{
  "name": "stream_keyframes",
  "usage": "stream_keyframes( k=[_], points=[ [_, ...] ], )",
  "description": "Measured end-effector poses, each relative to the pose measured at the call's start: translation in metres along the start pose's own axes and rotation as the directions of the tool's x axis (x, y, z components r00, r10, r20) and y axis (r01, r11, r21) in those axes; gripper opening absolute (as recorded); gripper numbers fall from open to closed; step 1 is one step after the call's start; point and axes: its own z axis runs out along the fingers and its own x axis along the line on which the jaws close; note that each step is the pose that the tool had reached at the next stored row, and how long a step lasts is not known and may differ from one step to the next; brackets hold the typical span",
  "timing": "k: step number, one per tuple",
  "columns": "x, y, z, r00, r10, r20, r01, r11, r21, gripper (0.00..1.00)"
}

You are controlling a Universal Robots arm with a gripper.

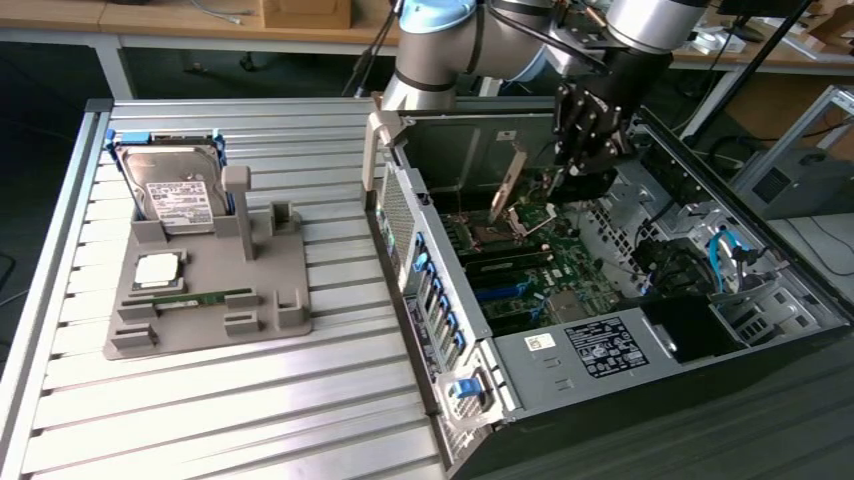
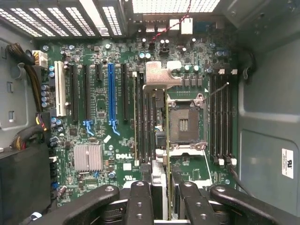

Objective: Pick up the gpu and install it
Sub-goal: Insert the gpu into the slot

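Observation:
My gripper [image 1: 583, 178] hangs inside the open computer case [image 1: 441, 300], above the motherboard [image 1: 561, 270]. It is shut on the gpu [image 2: 161, 77], which I see edge-on in the wrist view: a thin dark board running out from between the fingers [image 2: 140, 201] to a silvery end bracket. In the exterior view the gpu's bracket [image 1: 506, 190] shows as a slanted pale strip just to the exterior view's left of the gripper. The card hovers over the green board between the long slots and the CPU socket [image 2: 183, 124]. I cannot tell whether it touches a slot.
A blue expansion slot [image 2: 111, 93] and black slots lie beside the card. On the slatted table [image 1: 267, 400] to the exterior view's left stands a grey fixture [image 1: 267, 310] holding a hard drive [image 1: 174, 195], a processor [image 1: 158, 268] and a green memory stick [image 1: 200, 297]. Case walls stand close around the gripper.

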Motion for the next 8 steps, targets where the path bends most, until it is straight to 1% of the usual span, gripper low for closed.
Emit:
stream_keyframes(
  k=[8],
  points=[
    [0.0009, 0.0003, 0.0027, 1.0, 0.0, 0.0, 0.0, 1.0, 0.0, 0.27]
  ],
)
